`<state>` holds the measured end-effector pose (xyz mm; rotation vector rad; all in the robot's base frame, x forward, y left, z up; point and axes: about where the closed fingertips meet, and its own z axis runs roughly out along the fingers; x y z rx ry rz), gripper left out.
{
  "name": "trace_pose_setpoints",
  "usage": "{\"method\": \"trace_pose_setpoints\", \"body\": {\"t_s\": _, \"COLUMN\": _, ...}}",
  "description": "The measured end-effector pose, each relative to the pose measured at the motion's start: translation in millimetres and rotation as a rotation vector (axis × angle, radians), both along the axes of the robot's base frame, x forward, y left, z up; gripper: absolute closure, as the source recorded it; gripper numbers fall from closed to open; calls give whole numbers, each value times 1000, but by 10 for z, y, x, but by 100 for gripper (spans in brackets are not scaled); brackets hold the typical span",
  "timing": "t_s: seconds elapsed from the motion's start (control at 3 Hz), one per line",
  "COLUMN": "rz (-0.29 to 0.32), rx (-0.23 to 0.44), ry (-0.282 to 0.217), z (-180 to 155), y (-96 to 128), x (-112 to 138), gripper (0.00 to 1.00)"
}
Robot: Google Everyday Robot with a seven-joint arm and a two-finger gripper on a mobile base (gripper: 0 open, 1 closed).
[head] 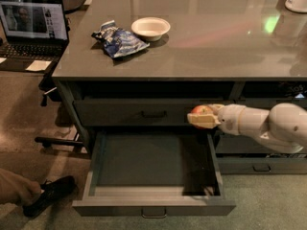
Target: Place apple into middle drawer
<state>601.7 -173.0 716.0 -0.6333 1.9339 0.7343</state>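
Claw point(197, 120) clamped around the apple point(202, 111), hovering over the right rear corner of the open middle drawer point(144, 162). Risks hitting the side wall or bouncing out if released this near the edge.
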Motion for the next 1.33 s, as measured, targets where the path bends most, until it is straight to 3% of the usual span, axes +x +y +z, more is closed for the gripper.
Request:
{"method": "trace_pose_setpoints", "body": {"t_s": 0.33, "rz": -40, "rx": 26, "ry": 51, "z": -790, "y": 161, "x": 251, "gripper": 100}}
{"method": "trace_pose_setpoints", "body": {"t_s": 0.67, "rz": -29, "rx": 32, "ry": 52, "z": -851, "y": 210, "x": 228, "gripper": 100}}
{"method": "trace_pose_setpoints", "body": {"t_s": 1.0, "rz": -33, "rx": 50, "ry": 67, "z": -1302, "y": 259, "x": 6, "gripper": 100}}
{"method": "trace_pose_setpoints", "body": {"t_s": 1.33, "rz": -33, "rx": 46, "ry": 93, "z": -2041, "y": 350, "x": -280, "gripper": 100}}
